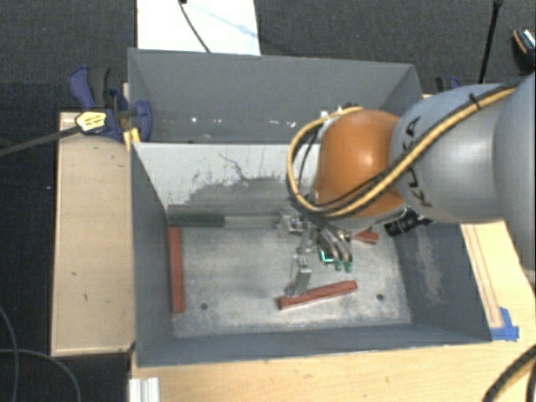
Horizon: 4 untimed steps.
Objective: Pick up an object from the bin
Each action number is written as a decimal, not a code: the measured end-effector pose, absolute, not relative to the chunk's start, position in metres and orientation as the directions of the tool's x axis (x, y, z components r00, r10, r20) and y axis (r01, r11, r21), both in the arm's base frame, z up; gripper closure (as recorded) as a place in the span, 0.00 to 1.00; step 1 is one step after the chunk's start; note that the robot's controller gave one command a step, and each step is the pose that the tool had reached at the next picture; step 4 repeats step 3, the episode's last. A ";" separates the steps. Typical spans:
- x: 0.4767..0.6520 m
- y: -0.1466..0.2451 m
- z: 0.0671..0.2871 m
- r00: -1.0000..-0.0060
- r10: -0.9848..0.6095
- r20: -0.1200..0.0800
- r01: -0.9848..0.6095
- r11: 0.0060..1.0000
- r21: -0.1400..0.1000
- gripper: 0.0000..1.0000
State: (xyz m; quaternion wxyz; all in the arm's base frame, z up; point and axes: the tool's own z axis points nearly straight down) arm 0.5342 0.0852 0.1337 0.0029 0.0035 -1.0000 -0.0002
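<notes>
Step, judged: positioning for grasp, nothing lifted yet. Gripper (299, 286) low over left end of red-brown stick (322, 295), lying near-right on bin (251, 90) floor. Grip state: cannot tell. Next move calls for straddling stick squarely, closing, lifting straight. Second red stick (176, 270) by left wall, well apart.

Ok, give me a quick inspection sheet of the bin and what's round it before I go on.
Surface: grey bin floor, scuffed and scratched.
Job's things: red-brown stick lying flat at front middle, its left end under the gripper.
Clutter: long red-brown bar along the left wall; dark green stick along the back wall; small red piece at right, partly hidden by the arm.
Gripper: low at the stick's left end; grasp cannot be told.
Cables: yellow-and-black cable looped round the orange wrist cover.
Surroundings: dark floor.
</notes>
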 end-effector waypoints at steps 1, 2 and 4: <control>0.498 0.047 0.069 -0.987 -0.158 0.004 -0.158 0.987 0.000 0.00; 0.500 0.049 0.071 -0.988 -0.154 -0.001 -0.154 0.988 0.001 1.00; 0.509 0.036 0.203 -0.991 -0.132 -0.011 -0.132 0.991 -0.001 1.00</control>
